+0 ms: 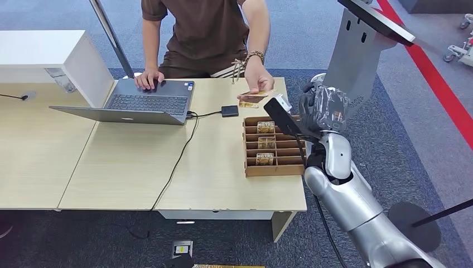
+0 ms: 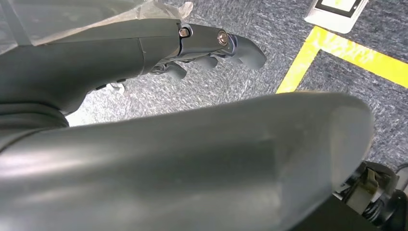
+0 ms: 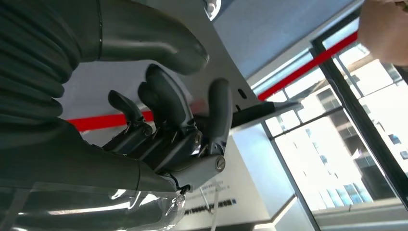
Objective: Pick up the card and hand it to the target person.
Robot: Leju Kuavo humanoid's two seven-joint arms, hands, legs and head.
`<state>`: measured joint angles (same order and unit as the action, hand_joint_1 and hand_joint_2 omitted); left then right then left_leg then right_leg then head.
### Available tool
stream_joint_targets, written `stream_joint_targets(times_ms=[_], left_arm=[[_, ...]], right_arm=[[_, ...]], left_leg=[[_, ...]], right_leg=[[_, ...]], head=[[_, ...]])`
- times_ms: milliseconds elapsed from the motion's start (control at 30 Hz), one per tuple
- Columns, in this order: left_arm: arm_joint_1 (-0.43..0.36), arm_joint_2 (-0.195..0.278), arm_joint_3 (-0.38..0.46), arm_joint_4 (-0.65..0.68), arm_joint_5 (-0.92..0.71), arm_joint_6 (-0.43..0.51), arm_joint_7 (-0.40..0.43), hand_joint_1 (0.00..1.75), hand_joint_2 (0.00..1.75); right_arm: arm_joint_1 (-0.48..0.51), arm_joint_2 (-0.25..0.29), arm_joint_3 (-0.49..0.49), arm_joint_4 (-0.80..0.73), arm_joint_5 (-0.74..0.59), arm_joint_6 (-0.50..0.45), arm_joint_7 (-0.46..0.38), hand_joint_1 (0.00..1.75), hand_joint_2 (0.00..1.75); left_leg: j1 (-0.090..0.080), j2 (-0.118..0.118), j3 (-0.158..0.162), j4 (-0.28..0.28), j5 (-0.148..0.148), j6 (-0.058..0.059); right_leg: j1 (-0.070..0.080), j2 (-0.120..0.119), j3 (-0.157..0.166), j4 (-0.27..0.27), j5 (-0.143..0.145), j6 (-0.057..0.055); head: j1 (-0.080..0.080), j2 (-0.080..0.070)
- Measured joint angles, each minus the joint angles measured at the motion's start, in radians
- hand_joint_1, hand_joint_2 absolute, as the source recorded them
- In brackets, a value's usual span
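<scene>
A person seated at the far side of the table holds a brown-gold card (image 1: 252,97) in one hand (image 1: 258,82), just above the tabletop. My right hand (image 1: 323,106) is raised to the right of that card, beyond the table's right edge, and apart from it. In the right wrist view its fingers (image 3: 168,113) are spread and loosely bent with nothing between them. My left hand (image 2: 207,48) hangs over the grey carpet, its fingers apart and holding nothing. Another gold card (image 1: 247,104) lies on the table under the held one.
A wooden slotted card box (image 1: 273,167) with several cards stands near the table's right edge. An open laptop (image 1: 139,103) with a cable and a black adapter (image 1: 229,110) sits in front of the person. A grey kiosk stand (image 1: 357,50) rises just behind my right hand.
</scene>
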<state>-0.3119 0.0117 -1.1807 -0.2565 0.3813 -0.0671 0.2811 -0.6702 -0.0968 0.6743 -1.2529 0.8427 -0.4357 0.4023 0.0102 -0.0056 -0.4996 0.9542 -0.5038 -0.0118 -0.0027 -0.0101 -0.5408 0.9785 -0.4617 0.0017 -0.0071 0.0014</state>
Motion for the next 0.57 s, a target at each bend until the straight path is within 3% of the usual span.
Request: stream_joint_targets(times_ms=[167, 467, 567], left_arm=[[0.005, -0.005, 0.000, -0.006, -0.005, 0.008, -0.007, 0.00, 0.00], [0.021, -0.005, 0.003, -0.007, -0.019, 0.022, -0.022, 0.00, 0.00], [0.022, -0.005, 0.003, -0.007, -0.026, 0.023, -0.022, 0.00, 0.00]], right_arm=[[0.012, 0.008, 0.002, 0.007, -0.137, 0.052, -0.046, 0.00, 1.75], [0.119, -0.005, -0.008, -0.095, -0.668, 0.221, -0.264, 0.00, 1.75], [0.154, -0.021, -0.012, -0.139, -0.745, 0.264, -0.315, 0.00, 1.75]], left_leg=[[0.000, 0.000, 0.000, 0.000, 0.000, 0.000], [0.000, 0.000, 0.000, 0.000, 0.000, 0.000], [0.000, 0.000, 0.000, 0.000, 0.000, 0.000]], right_leg=[[0.000, 0.000, 0.000, 0.000, 0.000, 0.000], [0.000, 0.000, 0.000, 0.000, 0.000, 0.000], [0.000, 0.000, -0.001, 0.000, 0.000, 0.000]], head=[[0.000, 0.000], [0.000, 0.000], [0.000, 0.000]])
